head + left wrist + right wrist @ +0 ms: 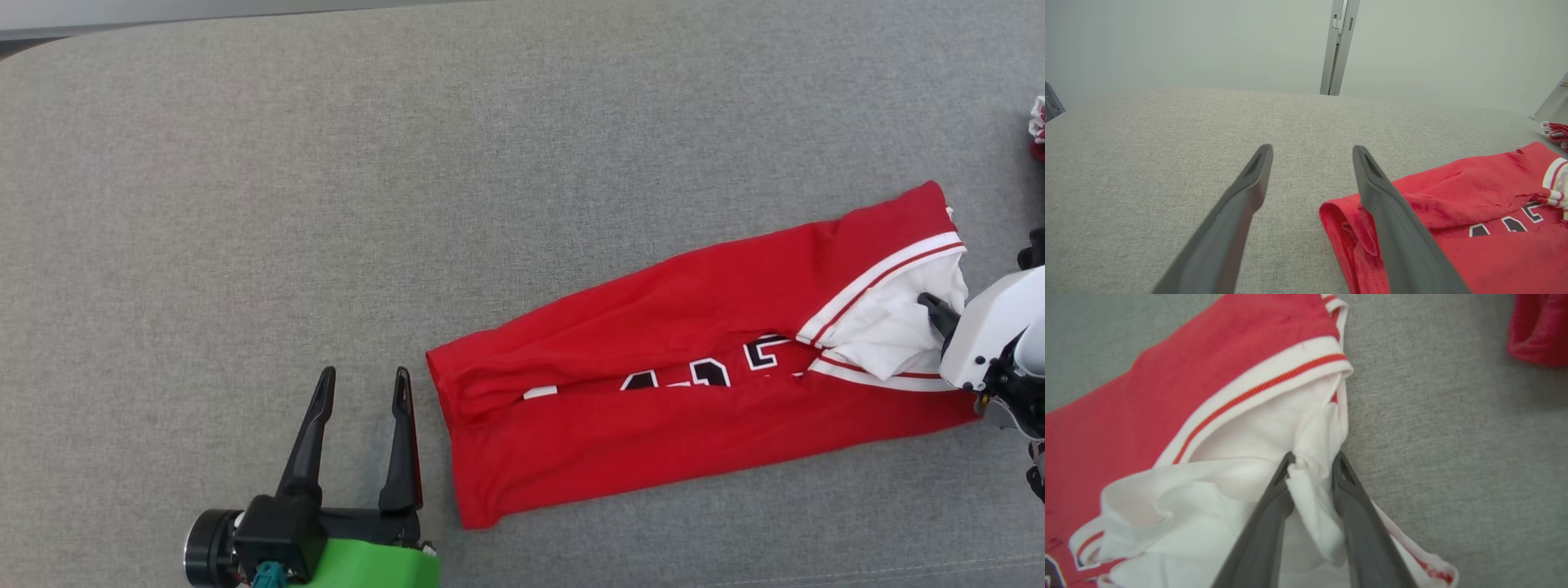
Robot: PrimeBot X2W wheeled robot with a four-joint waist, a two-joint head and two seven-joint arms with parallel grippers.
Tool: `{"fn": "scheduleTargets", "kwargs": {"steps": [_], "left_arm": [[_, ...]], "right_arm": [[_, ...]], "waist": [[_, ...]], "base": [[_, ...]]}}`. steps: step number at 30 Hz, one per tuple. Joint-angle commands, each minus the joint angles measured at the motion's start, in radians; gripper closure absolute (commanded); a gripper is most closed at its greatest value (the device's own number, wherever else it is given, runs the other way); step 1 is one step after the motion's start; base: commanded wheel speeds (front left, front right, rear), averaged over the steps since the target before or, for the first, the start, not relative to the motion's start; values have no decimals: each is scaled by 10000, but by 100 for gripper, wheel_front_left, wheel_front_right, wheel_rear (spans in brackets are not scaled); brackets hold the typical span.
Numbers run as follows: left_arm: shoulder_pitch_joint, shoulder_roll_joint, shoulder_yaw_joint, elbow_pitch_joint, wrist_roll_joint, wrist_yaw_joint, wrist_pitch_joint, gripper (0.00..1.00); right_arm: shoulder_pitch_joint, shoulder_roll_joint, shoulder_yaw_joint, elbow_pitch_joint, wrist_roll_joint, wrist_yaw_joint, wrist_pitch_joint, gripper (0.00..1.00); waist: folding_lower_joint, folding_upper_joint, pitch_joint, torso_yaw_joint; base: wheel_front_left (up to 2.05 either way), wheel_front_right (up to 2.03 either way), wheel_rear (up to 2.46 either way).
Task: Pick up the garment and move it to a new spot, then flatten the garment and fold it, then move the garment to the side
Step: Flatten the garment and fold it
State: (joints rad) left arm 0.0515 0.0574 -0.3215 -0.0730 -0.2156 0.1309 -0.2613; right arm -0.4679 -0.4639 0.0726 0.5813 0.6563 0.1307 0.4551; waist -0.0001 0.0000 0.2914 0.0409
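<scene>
Across the right half of the grey fabric-covered worktop [245, 163] lies the red jersey [653, 327]. It is folded lengthwise into a long band that slants from near the worktop's middle up toward the right side. Black-and-white numerals [710, 376] peek out of the fold line, and the white lining [1249, 449] spills from the striped opening at its right end.

The right arm's pale wrist housing [992, 327] reaches in from the right, level with that opening. The right gripper [1312, 457] is pinched on a bunched tuck of the white lining, which is squeezed between its two dark fingertips.

The left gripper [365, 377] rests low over the near part of the worktop, above its green housing [367, 567], with its fingers [1241, 204] pointing toward the far edge. Its jaws are spread wide, with only bare grey cloth between them. Its inner finger stands just beside the jersey's hem end, and I cannot tell if it touches.

The worktop's left half, its rounded far-left corner and the whole far strip above the jersey are bare. A seam runs along the near-right side below the jersey.

A small second red cloth [1038, 131] sits at the far right, apart from the jersey.
</scene>
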Motion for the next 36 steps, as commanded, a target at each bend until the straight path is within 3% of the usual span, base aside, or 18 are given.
{"fn": "scheduleTargets", "kwargs": {"steps": [1, 5, 11, 18, 23, 28, 32, 36], "left_arm": [[219, -8, 120, 33, 113, -83, -47, 0], [399, -47, 354, 83, 85, -229, -47, 0], [754, -56, 405, -5, -434, -58, -46, 0], [1172, -56, 424, 158, -728, 5, -48, 0], [1133, -55, 378, 127, -898, 110, -47, 0], [870, -54, 243, 95, -1105, 230, -47, 0], [786, -55, 154, 175, -1171, 243, -47, 0], [748, -55, 219, 229, -1207, 285, -47, 0]], "right_arm": [[-83, -33, -3, 118, 104, -4, -239, 100], [-227, -569, -127, 302, 296, -11, -817, 100], [-323, -1737, -457, 31, 571, -10, -1180, 100], [161, -2322, 162, -2036, 951, -7, -613, 100], [612, -1992, 1355, -3933, 1321, -4, 64, 100], [1031, -1226, 2959, -5120, 1569, -4, 914, 100], [1157, -579, 3734, -5012, 1319, -4, 957, 100], [1148, 199, 3883, -4555, 1095, -4, 617, 100]], "waist": [[1, 0, -151, 11], [1, 0, -457, -38], [1, 0, -940, -61], [1, 0, -1402, -73], [1, 0, -1414, 6], [1, 0, -1293, 171], [1, 0, -1252, 365], [1, 0, -1266, 503]], "base": [[0, 0, 0], [0, 0, 0], [0, 0, 0], [0, 0, 0], [0, 0, 0], [0, 0, 0], [0, 0, 0], [0, 0, 0]]}}
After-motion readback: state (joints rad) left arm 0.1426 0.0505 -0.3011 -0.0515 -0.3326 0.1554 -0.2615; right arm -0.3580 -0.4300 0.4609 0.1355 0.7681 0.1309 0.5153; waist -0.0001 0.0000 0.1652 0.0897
